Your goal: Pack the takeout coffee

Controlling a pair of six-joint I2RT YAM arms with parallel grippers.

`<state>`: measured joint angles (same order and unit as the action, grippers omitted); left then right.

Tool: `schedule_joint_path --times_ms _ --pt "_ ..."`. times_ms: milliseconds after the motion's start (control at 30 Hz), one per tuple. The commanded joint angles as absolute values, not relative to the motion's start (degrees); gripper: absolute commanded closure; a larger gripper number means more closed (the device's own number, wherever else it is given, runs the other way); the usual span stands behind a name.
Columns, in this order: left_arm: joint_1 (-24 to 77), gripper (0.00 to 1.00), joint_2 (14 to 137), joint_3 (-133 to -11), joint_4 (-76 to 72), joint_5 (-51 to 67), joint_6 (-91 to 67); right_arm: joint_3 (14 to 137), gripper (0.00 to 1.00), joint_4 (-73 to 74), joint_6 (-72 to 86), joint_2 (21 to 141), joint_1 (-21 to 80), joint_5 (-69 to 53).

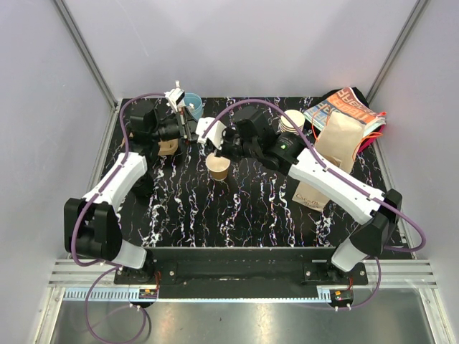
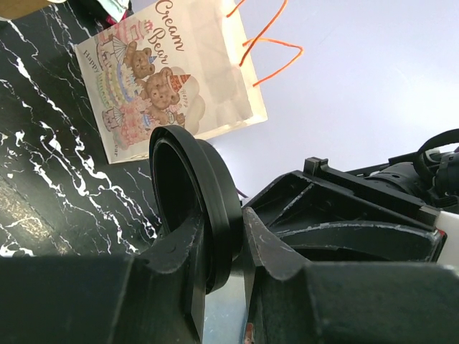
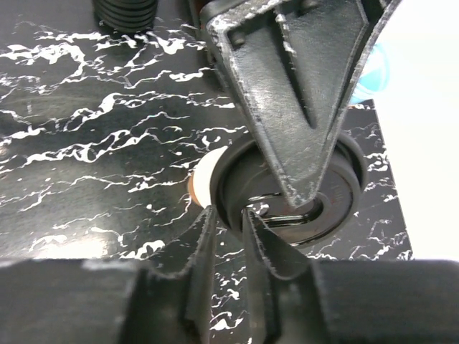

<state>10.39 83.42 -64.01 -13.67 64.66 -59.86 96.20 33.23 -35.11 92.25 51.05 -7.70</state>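
Not yet packed: the small brown ribbed paper cup (image 1: 218,167) stands well left of the tan paper bag (image 1: 337,147). The left gripper (image 2: 219,229) pinches a round black lid (image 2: 221,195); the right gripper (image 3: 228,231) has narrow jaws, grip unclear.

The paper bag (image 2: 172,72) reads "Cream Bear" (smaller side lettering too blurred).

Coffee cup (image 3: 201,179) mostly hidden behind the black lid (image 3: 233,186) and left gripper in the right wrist view.

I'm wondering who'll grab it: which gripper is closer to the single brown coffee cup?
Right. The right gripper hovers high above the brown coffee cup; the left gripper sits farther off toward the back left, holding a black lid.
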Motion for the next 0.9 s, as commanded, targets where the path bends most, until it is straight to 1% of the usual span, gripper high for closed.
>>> schedule_joint_path --times_ms 0,67,100,167,200,233,267,400,500,533,567,600,633,667,733,767,833,867 --pt "10.3 0.94 80.9 -63.3 -20.3 65.3 -62.8 96.7 0.79 30.3 -35.9 92.9 52.0 -5.7" --pt "10.3 0.94 80.9 -63.2 -20.7 65.5 -62.9 96.7 0.83 30.3 -36.1 93.3 51.9 -5.6" --pt "10.3 0.94 80.9 -63.2 -20.7 65.6 -62.9 96.9 0.88 30.3 -36.1 93.6 51.9 -5.6" --pt "10.4 0.94 80.8 -63.1 -20.9 65.7 -63.1 96.9 0.91 30.5 -36.4 94.0 52.1 -5.7" --pt "10.4 0.94 80.7 -63.0 -20.9 65.7 -63.1 97.2 0.97 30.5 -36.4 94.1 52.0 -5.7" --pt "10.3 0.94 80.7 -63.0 -21.0 65.7 -63.1 97.4 0.99 30.9 -36.5 94.3 52.1 -6.0" --pt "10.4 0.94 80.7 -62.9 -21.0 65.7 -63.1 97.6 1.00 31.2 -36.5 94.4 52.0 -6.2" --pt "10.2 0.92 80.7 -63.1 -21.0 65.9 -63.0 98.8 1.00 33.0 -36.4 94.7 52.1 -7.6" --pt "9.7 0.82 80.7 -63.5 -21.0 66.0 -62.9 99.4 1.00 35.0 -36.5 94.4 52.1 -9.2" --pt "9.1 0.75 80.8 -63.6 -21.0 66.0 -62.8 99.4 1.00 35.7 -36.5 94.3 52.1 -9.8" --pt "8.8 0.61 80.6 -63.6 -21.0 66.0 -62.7 99.5 1.00 36.1 -36.5 94.2 52.2 -9.9" --pt "8.5 0.54 80.6 -63.8 -20.9 66.1 -62.4 99.7 1.00 36.5 -36.5 94.1 52.2 -10.3" --pt "7.7 0.49 80.5 -63.8 -20.5 66.1 -62.2 99.7 1.00 37.2 -36.6 94.0 52.2 -10.6" --pt "7.3 0.38 80.4 -64.1 -20.2 66.3 -61.5 99.8 1.00 37.6 -36.7 94.0 52.1 -10.9" --pt "6.0 0.32 80.5 -64.9 -16.8 66.3 -58.6 99.9 1.00 38.9 -37.3 93.9 52.1 -11.6" --pt "5.5 0.27 80.6 -66.1 -15.5 66.5 -57.7 99.9 1.00 39.3 -37.4 93.8 52.2 -11.9" --pt "4.2 0.22 80.7 -67.2 -11.8 66.9 -54.4 99.8 1.00 40.1 -37.6 93.5 52.2 -12.4" --pt "3.8 0.18 80.7 -69.0 -10.0 67.4 -52.7 99.7 1.00 40.3 -37.6 93.4 52.2 -12.5"
